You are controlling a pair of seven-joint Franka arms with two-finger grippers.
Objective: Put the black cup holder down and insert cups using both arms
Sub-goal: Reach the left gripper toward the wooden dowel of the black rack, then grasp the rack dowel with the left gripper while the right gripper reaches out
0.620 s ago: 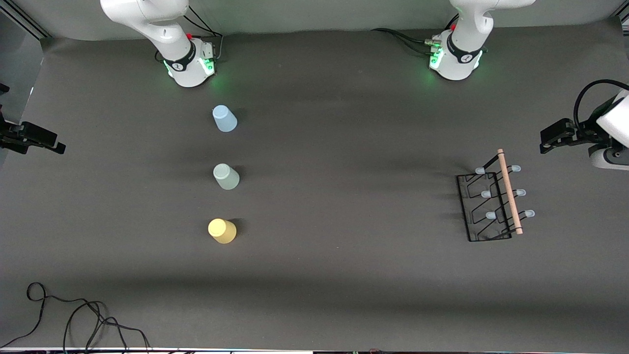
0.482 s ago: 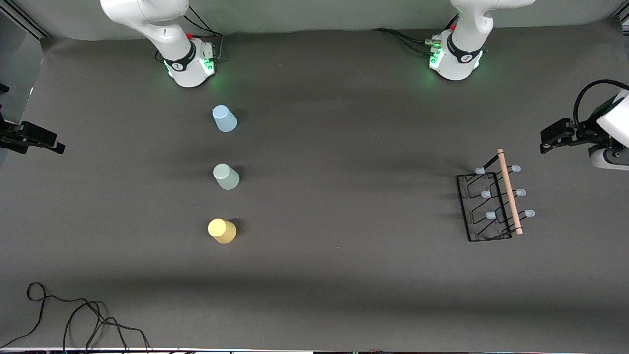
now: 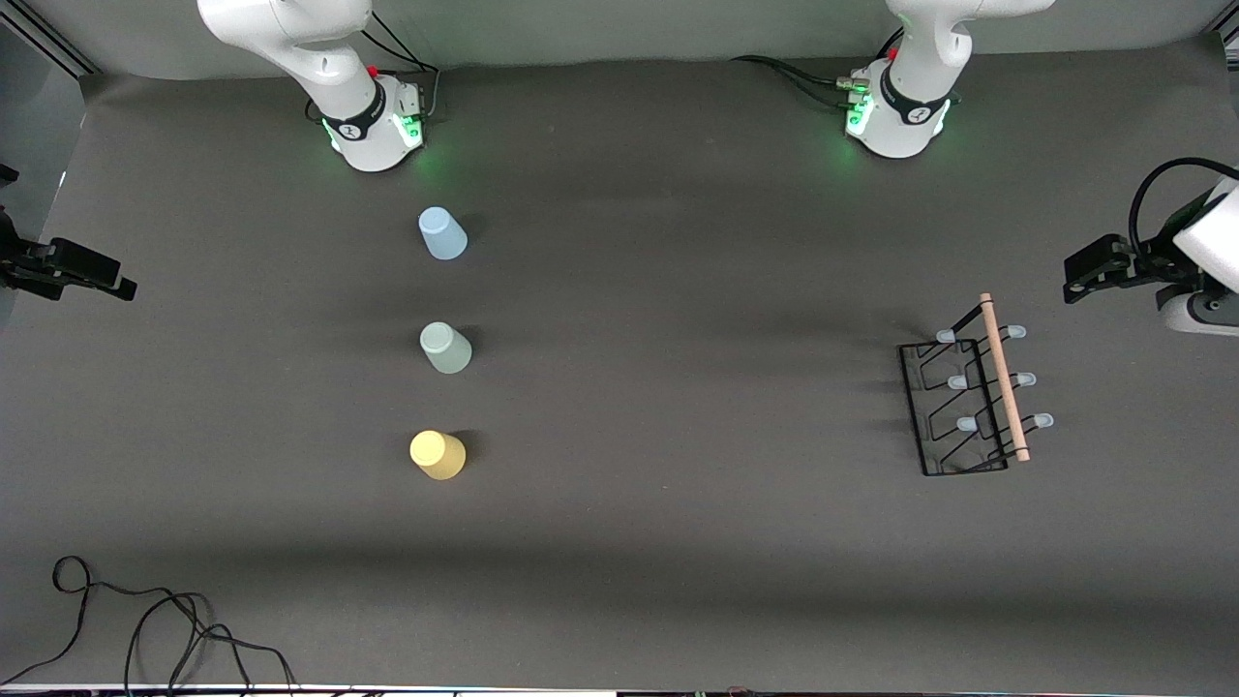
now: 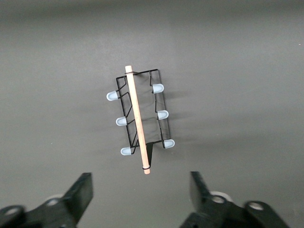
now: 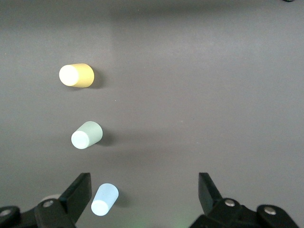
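Observation:
The black cup holder (image 3: 1003, 382) stands on the table toward the left arm's end, its wooden rod handle on top; the left wrist view shows the cup holder (image 4: 135, 114) from above. Three cups stand in a row toward the right arm's end, narrow end up: the blue cup (image 3: 442, 234) farthest from the front camera, the pale green cup (image 3: 445, 348) in the middle, the yellow cup (image 3: 438, 455) nearest. My left gripper (image 3: 1076, 276) (image 4: 141, 190) hangs open above the table's end beside the holder. My right gripper (image 3: 106, 281) (image 5: 144, 190) hangs open at the other end, apart from the blue cup (image 5: 105, 199), green cup (image 5: 87, 135) and yellow cup (image 5: 76, 75).
The two arm bases (image 3: 373, 131) (image 3: 895, 121) glow green along the table's edge farthest from the front camera. A loose black cable (image 3: 145, 620) lies at the near corner toward the right arm's end. Dark grey cloth (image 3: 678, 387) covers the table between the cups and the holder.
My right gripper has edged slightly inward over the table's end. The left gripper, the cups and the holder have not visibly moved.

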